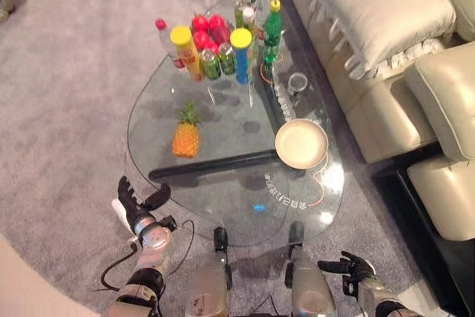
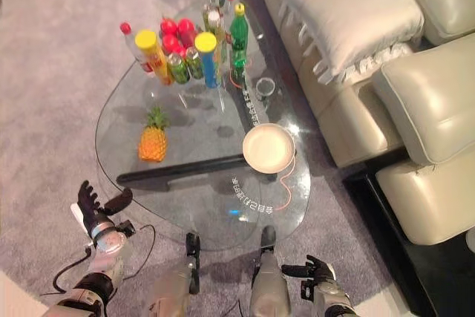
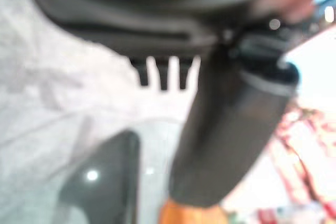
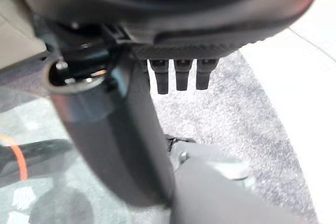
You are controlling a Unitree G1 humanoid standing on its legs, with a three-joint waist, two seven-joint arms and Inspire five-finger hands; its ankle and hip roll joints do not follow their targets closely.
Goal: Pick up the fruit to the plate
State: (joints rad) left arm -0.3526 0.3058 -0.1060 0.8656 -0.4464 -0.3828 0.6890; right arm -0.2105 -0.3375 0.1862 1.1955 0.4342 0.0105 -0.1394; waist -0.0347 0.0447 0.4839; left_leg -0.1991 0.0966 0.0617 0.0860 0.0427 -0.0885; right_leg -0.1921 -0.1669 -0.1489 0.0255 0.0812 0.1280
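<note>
My left hand hangs off the near edge of the glass table, fingers spread and empty; my right hand waits low, fingers loose, empty too. The pineapple lies just past my left hand, well apart from the plate. It could roll on glass if I nudge it. The bottles crowd the far end; the middle is open.

Bottles, cans, sofa
</note>
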